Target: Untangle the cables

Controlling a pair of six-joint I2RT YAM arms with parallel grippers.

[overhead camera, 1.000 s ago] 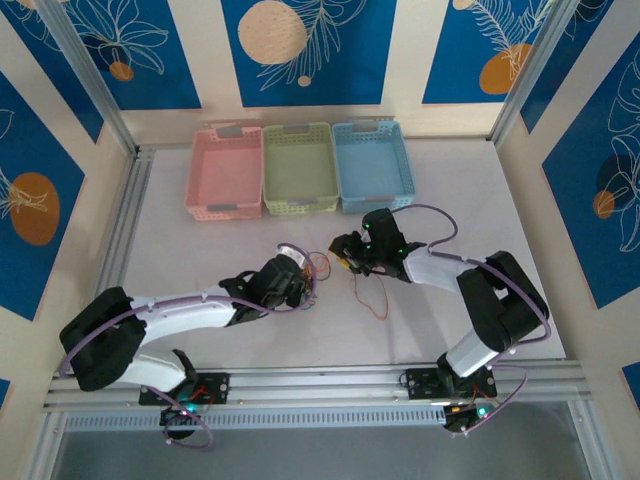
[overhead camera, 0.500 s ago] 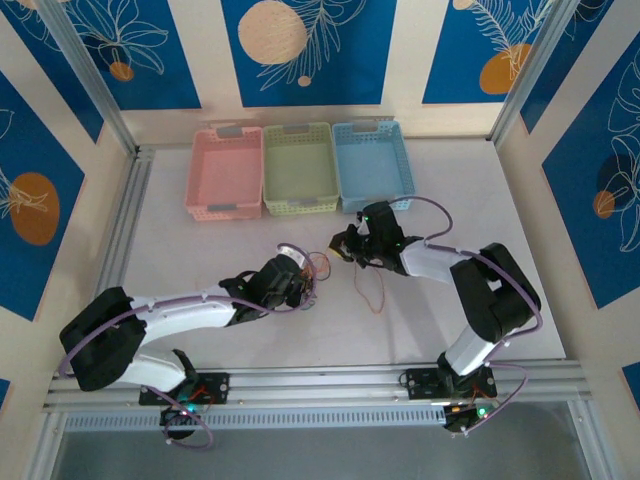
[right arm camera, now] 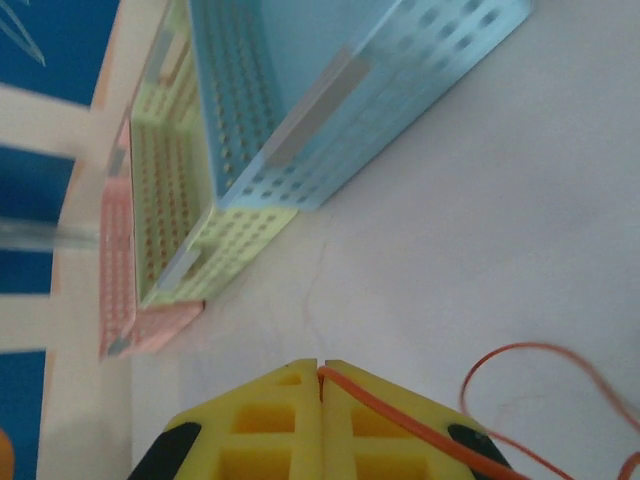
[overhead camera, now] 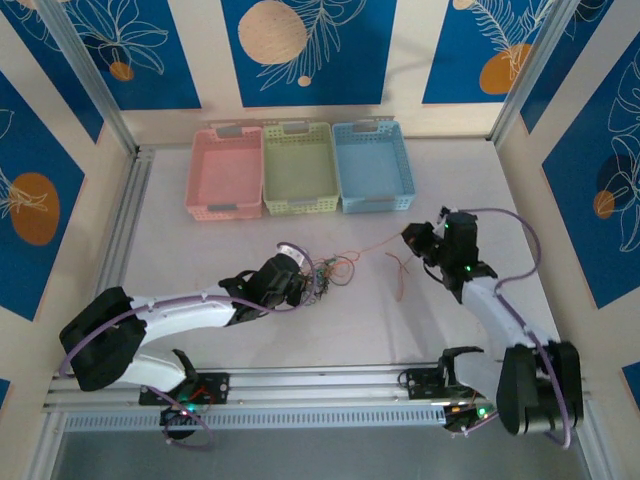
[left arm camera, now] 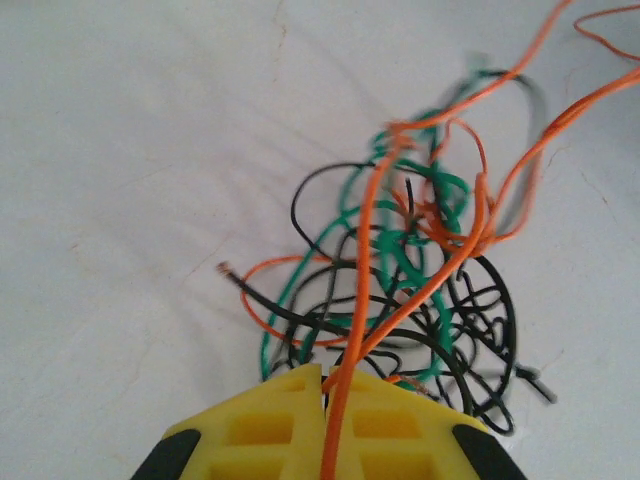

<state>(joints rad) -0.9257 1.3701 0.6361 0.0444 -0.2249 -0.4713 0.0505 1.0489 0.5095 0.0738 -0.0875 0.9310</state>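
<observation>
Orange wire (right arm camera: 400, 412) stretched from the tangled cables (overhead camera: 322, 277), lying before the blue basket's (overhead camera: 372, 160) near-left corner, to the right gripper (overhead camera: 410, 238), clamped on it before the near-right corner. The left gripper (left arm camera: 322, 385) pinched an orange strand at the tangle.

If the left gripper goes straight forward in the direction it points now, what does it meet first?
The tangle of cables, lying directly ahead of the left gripper. Its jaws are shut on one orange strand that runs into it. Depth is unclear.
</observation>
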